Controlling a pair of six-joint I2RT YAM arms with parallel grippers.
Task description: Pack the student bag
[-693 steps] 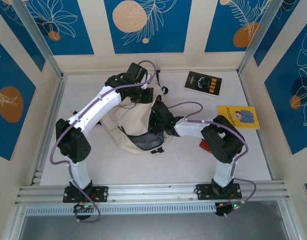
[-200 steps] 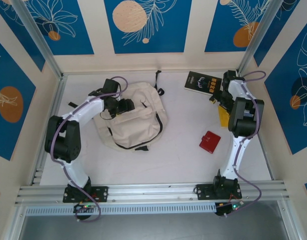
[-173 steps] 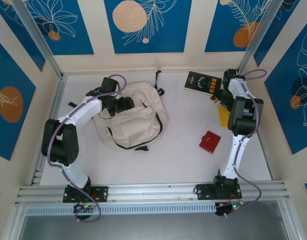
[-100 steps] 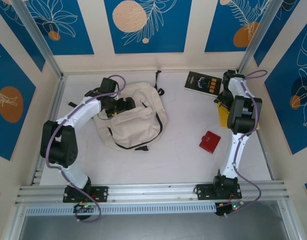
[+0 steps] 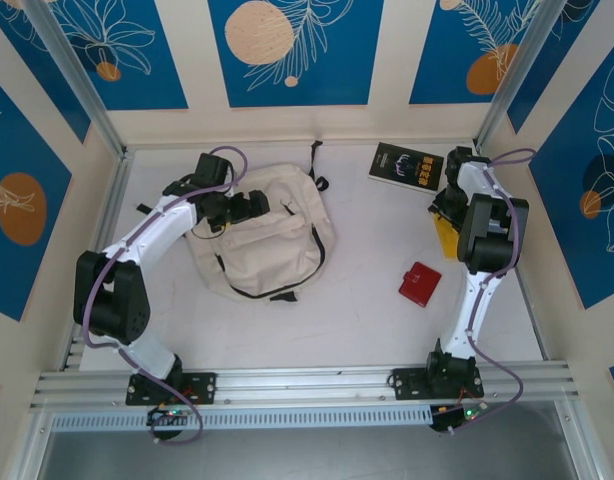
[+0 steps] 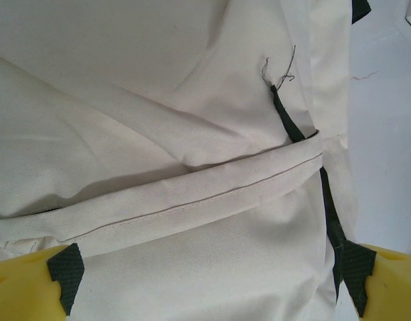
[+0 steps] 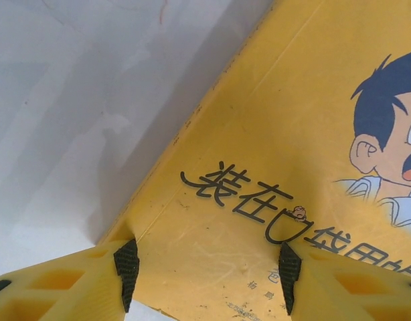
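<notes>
Left gripper (image 5: 245, 207) hovers over the far left part of the student bag (image 5: 272, 250); jaws spread wide, yellow fingers (image 6: 28, 284) at either side of a canvas fold (image 6: 192, 200) with a black zipper line (image 6: 329, 214) beside it, nothing between them; the bag lies flat on the table (image 5: 367, 320), left of centre, front pocket up. Over on the right, the right gripper (image 5: 443, 205) sits low at the corner of the yellow book (image 7: 292, 127); jaws part way apart astride that corner, one finger (image 7: 65, 281) at the book's edge; whether they pinch it, I cannot tell. A black book (image 5: 405, 166) lies near the back; a small red item (image 5: 419, 283) nearer.
</notes>
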